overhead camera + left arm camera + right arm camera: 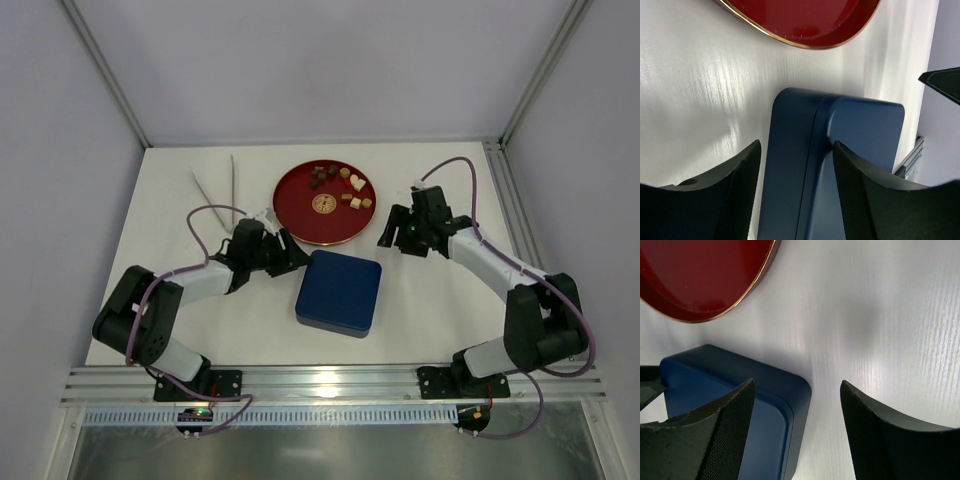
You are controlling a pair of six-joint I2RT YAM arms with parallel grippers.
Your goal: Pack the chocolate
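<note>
Two grippers: the left gripper (292, 255) and right gripper (388, 232) both stand with jaws spread, holding nothing, one at each side of the blue box (339, 292).
Chocolates: several small dark and pale pieces (338, 186) lie on the red plate (295, 215), just beyond the box.
Box: its lid is on, seated flush as far as the wrist views show.
Lid risk: a one-sided pinch could tilt the lid or drag the whole box across the table (200, 300).
Plate risk: the box sits near the plate's rim, so a shove could knock it and scatter pieces.
Tongs: a pale pair (216, 186) lies left of the plate.
</note>
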